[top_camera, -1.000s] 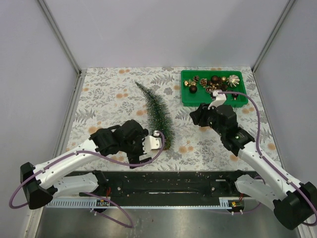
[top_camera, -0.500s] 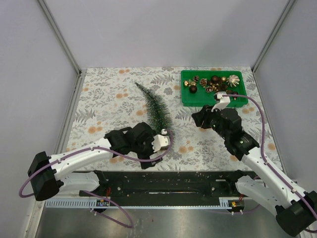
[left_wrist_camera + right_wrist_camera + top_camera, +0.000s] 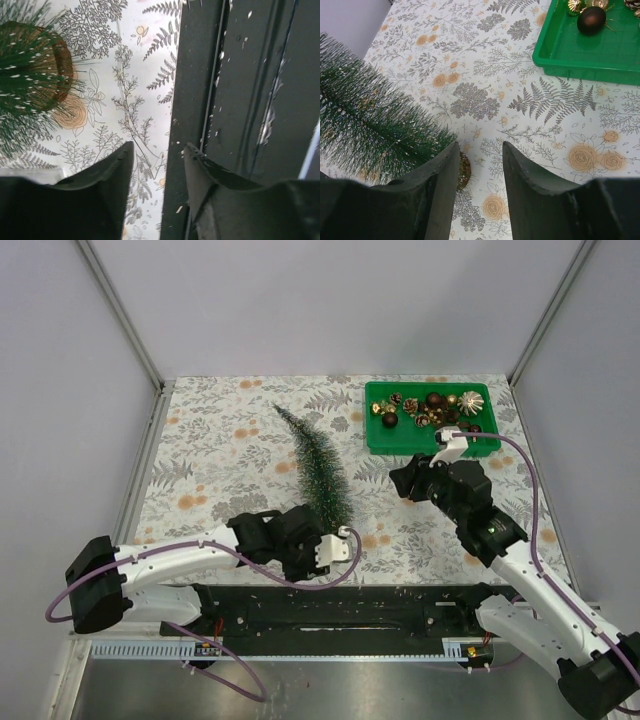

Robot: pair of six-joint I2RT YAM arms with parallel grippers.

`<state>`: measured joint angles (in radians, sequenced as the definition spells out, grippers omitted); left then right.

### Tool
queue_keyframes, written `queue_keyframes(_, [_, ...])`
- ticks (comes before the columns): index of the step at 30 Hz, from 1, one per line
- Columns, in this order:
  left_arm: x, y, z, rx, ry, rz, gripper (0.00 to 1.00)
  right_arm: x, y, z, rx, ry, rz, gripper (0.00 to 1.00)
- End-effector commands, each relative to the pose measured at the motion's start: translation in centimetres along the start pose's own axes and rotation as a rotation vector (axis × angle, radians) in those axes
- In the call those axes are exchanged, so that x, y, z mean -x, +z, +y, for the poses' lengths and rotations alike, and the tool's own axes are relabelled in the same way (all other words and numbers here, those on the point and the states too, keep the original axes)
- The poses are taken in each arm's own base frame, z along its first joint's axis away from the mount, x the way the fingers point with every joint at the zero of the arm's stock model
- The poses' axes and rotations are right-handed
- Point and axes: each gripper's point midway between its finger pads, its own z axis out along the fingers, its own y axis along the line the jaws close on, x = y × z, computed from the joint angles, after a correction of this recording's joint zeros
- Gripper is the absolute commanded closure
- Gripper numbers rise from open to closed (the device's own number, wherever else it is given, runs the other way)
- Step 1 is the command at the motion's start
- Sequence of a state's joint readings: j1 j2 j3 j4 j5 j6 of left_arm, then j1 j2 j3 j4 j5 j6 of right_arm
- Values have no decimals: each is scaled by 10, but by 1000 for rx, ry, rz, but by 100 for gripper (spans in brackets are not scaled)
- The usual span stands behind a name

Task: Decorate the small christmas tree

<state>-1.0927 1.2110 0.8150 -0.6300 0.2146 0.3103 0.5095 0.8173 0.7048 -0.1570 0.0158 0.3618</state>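
Note:
The small christmas tree [image 3: 318,468] lies on its side across the floral table, its tip to the far left and its wooden disc base [image 3: 59,65] toward the near edge. My left gripper [image 3: 343,543] sits just left of and nearer than that base. In the left wrist view this gripper [image 3: 157,152] is open, with only table and black rail showing between its fingers [image 3: 119,170]. My right gripper [image 3: 402,483] hovers right of the tree. It [image 3: 479,149] is open and empty, the bristles [image 3: 370,127] are to its left, and the disc base [image 3: 464,170] peeks past its left finger.
A green tray [image 3: 431,440] at the far right holds several ornaments, among them a dark ball [image 3: 591,19]. A black rail [image 3: 240,100] runs along the table's near edge under my left gripper. Grey walls enclose the table on three sides.
My left arm has swung right and nearer, to just short of the tree's base, and its jaws have narrowed. My right arm has shifted only slightly.

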Motion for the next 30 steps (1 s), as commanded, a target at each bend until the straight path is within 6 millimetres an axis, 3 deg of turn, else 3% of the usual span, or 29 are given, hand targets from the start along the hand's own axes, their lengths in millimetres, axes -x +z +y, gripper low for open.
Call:
queue_keyframes(1, [-3,1,11,61,82,12,61,28,-9,12,30,-13,-80,53])
queue_keyframes(3, [-9,-1,16,94,96,29,75,30,-9,12,32,-16,-83,53])
queue_keyframes(9, [-19,-21,33,188,176,81,100,41,-13,15,30,-35,-104,55])
queue_keyframes(13, [-17,-74,52,281,267,123,100,52,-17,15,18,-58,-115,55])
queue_keyframes(17, [-11,-126,46,309,264,59,100,58,-13,15,5,-70,-123,55])
queue_keyframes(21, [-27,-166,37,335,269,77,100,59,-5,16,6,-67,-116,55])
queue_keyframes(25, [-52,-186,45,431,243,137,100,61,3,20,18,-60,-115,55])
queue_keyframes(30, [-73,-196,75,574,93,229,100,64,13,23,27,-54,-109,55])
